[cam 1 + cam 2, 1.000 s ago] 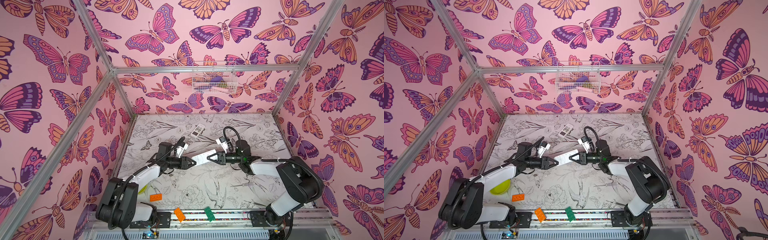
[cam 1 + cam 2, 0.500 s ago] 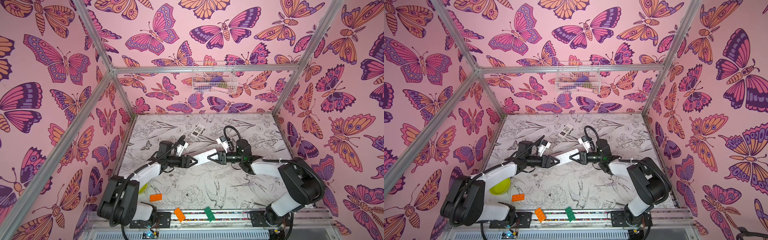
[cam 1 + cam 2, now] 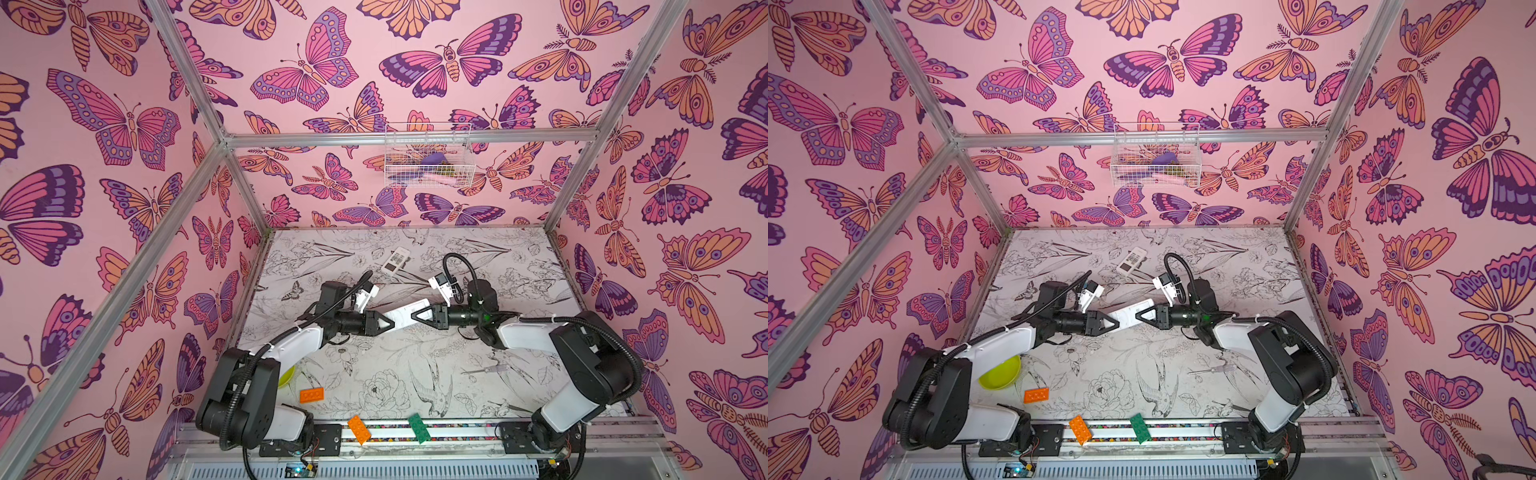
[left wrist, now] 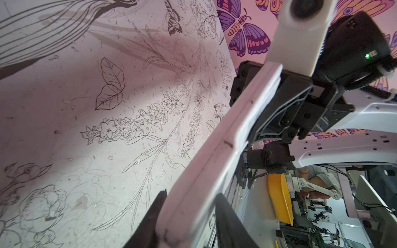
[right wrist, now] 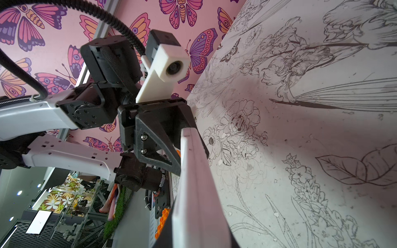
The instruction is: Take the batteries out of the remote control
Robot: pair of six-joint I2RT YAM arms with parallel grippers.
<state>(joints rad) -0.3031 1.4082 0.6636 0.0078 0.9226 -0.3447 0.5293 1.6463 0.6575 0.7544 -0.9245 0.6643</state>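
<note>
Remote (image 3: 405, 314), clamped by left pincer (image 3: 389, 323) and right pincer (image 3: 414, 315) above tabletop (image 3: 415, 374); second remote (image 3: 395, 262) at twelve o'clock, label (image 3: 397, 258) unreadable.

Bright, even light was recorded. Soft shadows were noted on the white flower-printed tabletop (image 4: 64, 70); the white plastic remote control (image 5: 195, 204) was blurred close up.
</note>
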